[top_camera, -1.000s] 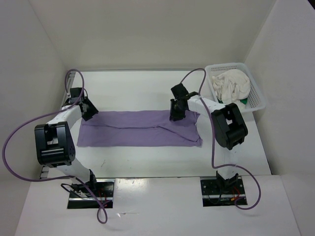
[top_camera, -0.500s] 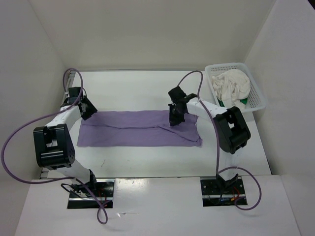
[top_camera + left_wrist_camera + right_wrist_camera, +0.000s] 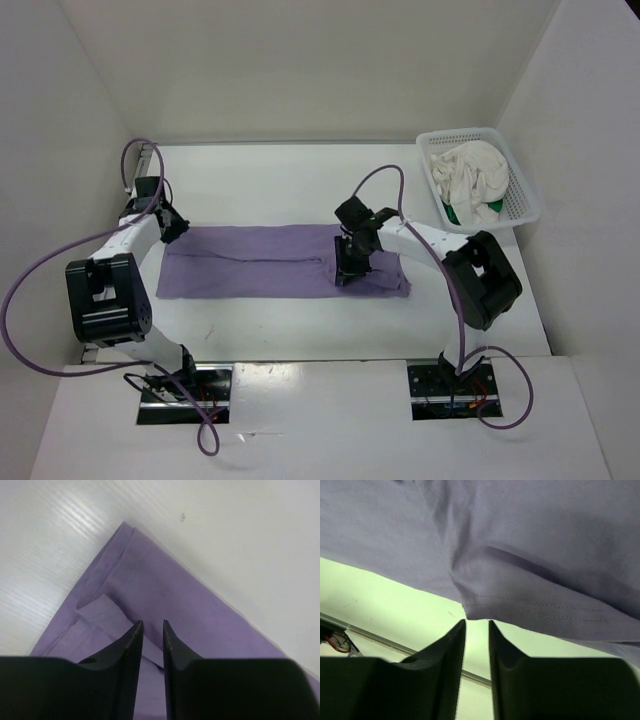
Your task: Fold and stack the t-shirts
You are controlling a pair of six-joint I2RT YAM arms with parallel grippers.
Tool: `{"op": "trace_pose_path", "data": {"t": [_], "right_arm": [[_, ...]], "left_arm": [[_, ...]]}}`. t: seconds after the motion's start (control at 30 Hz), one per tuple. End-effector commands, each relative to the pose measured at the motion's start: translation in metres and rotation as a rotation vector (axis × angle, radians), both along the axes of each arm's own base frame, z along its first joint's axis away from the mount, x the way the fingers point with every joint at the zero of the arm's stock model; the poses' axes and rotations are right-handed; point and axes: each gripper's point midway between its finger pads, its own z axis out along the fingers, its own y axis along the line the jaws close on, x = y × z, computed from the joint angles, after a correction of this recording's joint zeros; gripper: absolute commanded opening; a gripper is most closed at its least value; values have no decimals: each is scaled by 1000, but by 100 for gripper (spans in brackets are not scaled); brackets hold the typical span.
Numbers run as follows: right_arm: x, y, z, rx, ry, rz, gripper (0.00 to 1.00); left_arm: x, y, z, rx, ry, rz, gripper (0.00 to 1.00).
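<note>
The white table (image 3: 270, 185) I work at carries a lavender t-shirt (image 3: 250, 272), lying as a long band across the middle of the top view. In my left wrist view its corner rests on the tabletop with folded layers showing. A white mesh basket (image 3: 524, 195) stands on the table at the upper right, apart from the shirt.

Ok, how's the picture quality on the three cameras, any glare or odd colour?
Top view: even light, sharp, only soft shadows. Left wrist view: streaky glare on the table beside the purple shirt. Right wrist view: the table has a greenish cast, and the shirt is slightly soft.
</note>
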Motion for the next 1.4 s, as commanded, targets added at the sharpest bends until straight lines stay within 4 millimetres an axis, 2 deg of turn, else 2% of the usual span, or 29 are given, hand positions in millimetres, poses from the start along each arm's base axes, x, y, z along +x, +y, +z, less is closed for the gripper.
{"op": "trace_pose_path", "data": {"t": [0.0, 0.03, 0.07, 0.1, 0.13, 0.2, 0.23, 0.27, 0.33, 0.4, 0.47, 0.5, 0.53, 0.6, 0.7, 0.83, 0.93, 0.97, 1.03, 1.1, 1.17, 1.23, 1.3, 1.37], "right_arm": [[15, 10, 29, 31, -87, 22, 27], [19, 11, 34, 48, -92, 16, 22], [26, 15, 37, 56, -103, 15, 10], [30, 20, 39, 72, -111, 19, 3], [33, 25, 44, 93, -123, 23, 0], [43, 33, 54, 124, -158, 11, 0], [46, 35, 55, 133, -171, 11, 0], [50, 38, 64, 155, -192, 0, 0], [54, 41, 68, 166, -207, 0, 0], [60, 46, 75, 178, -224, 0, 0], [63, 43, 74, 162, -236, -10, 0], [68, 42, 77, 154, -255, -19, 0], [71, 39, 73, 146, -248, -30, 0], [78, 35, 73, 143, -263, -47, 1], [95, 26, 74, 161, -284, -106, 1], [103, 16, 56, 142, -262, -121, 1], [111, 0, 39, 90, -254, -153, 2], [118, -11, 39, 84, -259, -172, 2], [122, -24, 23, 53, -236, -204, 2], [128, -39, 18, 45, -231, -241, 2], [124, -47, 7, 26, -217, -254, 2], [112, -52, -8, 5, -174, -261, 2], [93, -55, -21, 2, -115, -275, 2], [81, -57, -18, 22, -105, -297, 1]], "left_arm": [[25, 6, 21, 17, -67, -26, 28], [27, 6, 25, 19, -76, -26, 24], [35, 2, 24, 19, -76, -41, 21], [40, -6, 24, 25, -74, -70, 15], [40, -9, 12, 24, -35, -73, 13], [38, -8, -2, 29, 9, -92, 12], [36, -8, -17, 26, 48, -100, 10], [34, -6, -26, 34, 73, -102, 10], [28, -5, -43, 37, 152, -114, 9], [22, 0, -45, 60, 182, -110, 8], [15, -2, -40, 62, 174, -110, 8], [3, -2, -47, 64, 200, -106, 8], [-1, -3, -43, 66, 193, -105, 8], [-18, -6, -51, 55, 239, -108, 8], [-32, -8, -42, 56, 238, -108, 9], [-49, -1, -33, 69, 241, -80, 10], [-54, 6, -21, 78, 214, -63, 13], [-57, 5, -22, 78, 215, -63, 13], [-61, 5, -23, 80, 232, -74, 15], [-64, 7, -27, 89, 256, -79, 15], [-64, 7, -27, 76, 253, -78, 15], [-55, 8, -18, 56, 216, -70, 15], [-39, -1, 0, 11, 143, -93, 15], [-26, -10, 17, -7, 67, -102, 15]]}}
